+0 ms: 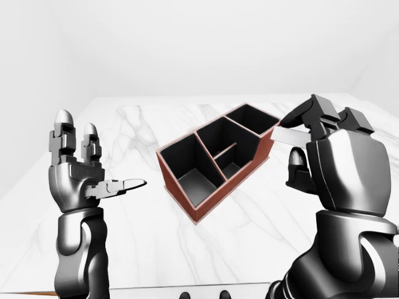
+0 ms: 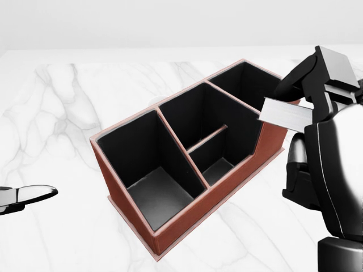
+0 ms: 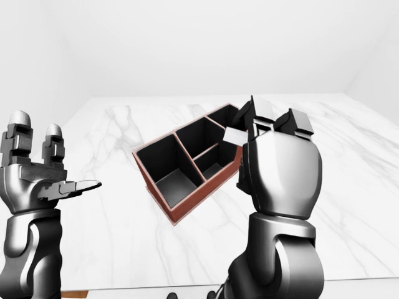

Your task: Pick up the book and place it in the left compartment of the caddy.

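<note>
While clamped round the book (image 2: 286, 114), right robot hand (image 2: 317, 122) (fingers curled).

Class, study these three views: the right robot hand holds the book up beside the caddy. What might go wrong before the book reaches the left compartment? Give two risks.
1. The book is pinched only at one end by the right robot hand, so it may slip or tilt.
2. It hangs over the right end of the caddy; the left compartment lies at the far end, so the book may catch a divider or drop into the wrong compartment.
</note>
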Controlling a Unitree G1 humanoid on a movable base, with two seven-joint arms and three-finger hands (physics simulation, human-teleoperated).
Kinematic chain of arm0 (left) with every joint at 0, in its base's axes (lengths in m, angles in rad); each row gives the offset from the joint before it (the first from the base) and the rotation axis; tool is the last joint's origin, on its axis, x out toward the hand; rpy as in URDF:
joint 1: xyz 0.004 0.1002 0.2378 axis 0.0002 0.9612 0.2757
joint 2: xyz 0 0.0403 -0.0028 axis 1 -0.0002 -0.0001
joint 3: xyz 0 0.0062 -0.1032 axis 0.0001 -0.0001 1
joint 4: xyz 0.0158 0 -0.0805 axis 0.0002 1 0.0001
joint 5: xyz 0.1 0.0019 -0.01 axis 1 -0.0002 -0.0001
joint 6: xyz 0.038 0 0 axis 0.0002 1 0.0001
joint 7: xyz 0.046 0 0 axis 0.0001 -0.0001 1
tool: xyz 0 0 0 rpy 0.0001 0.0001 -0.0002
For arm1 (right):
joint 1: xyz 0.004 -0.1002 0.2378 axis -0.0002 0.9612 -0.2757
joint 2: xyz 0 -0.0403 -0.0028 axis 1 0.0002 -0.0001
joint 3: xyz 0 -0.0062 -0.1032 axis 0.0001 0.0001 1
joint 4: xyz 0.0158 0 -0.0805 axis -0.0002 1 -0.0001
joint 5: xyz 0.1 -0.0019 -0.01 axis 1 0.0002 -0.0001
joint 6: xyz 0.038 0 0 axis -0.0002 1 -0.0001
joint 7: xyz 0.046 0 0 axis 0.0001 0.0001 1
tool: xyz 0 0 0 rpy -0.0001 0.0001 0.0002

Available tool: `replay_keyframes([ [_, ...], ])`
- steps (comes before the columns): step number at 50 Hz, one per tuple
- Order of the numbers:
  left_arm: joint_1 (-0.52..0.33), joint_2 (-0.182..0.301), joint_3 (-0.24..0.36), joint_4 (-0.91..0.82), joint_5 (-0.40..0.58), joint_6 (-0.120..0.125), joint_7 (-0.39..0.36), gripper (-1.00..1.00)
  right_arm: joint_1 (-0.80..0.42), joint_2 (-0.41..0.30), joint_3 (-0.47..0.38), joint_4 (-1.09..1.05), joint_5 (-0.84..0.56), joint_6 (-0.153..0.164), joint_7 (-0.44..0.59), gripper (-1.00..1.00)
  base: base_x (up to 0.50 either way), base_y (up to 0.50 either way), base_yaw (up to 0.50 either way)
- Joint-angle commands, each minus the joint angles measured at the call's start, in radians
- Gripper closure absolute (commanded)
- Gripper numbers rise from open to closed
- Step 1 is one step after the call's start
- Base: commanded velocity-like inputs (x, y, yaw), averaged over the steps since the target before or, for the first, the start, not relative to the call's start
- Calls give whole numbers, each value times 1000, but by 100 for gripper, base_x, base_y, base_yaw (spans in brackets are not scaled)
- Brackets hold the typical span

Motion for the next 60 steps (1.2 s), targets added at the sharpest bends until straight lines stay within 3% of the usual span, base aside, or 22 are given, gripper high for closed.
replay_keyframes([
  [1,0,0,1,-4,-1,0,1,-100,10,0,32,1,-6,0,0,100,0,0,0],
  [6,-1,1,3,-4,-3,0,2,-100,3,0,24,20,35,0,0,100,0,0,0],
  [11,1,1,2,-3,-2,0,1,-100,23,0,84,34,72,0,0,100,0,0,0],
  [16,-2,1,1,2,0,0,2,-100,-60,0,125,43,221,0,0,100,0,0,0],
  [17,-1,0,1,3,0,0,1,-100,-100,-151,150,36,281,0,0,100,0,0,0],
  [18,-1,0,0,1,0,0,2,-100,-172,-387,203,15,360,0,0,100,0,0,0],
  [19,-1,0,-1,3,2,0,1,-100,-210,-485,193,7,424,0,0,100,0,0,0],
  [20,-2,0,-1,4,2,0,2,-100,-226,-511,177,7,457,0,0,100,0,0,0],
  [32,0,0,0,-1,0,0,3,-100,-275,-469,29,34,631,0,0,100,0,0,0],
  [60,-3,2,2,1,-1,0,6,-100,-323,-408,-102,141,756,0,0,100,0,0,0],
])
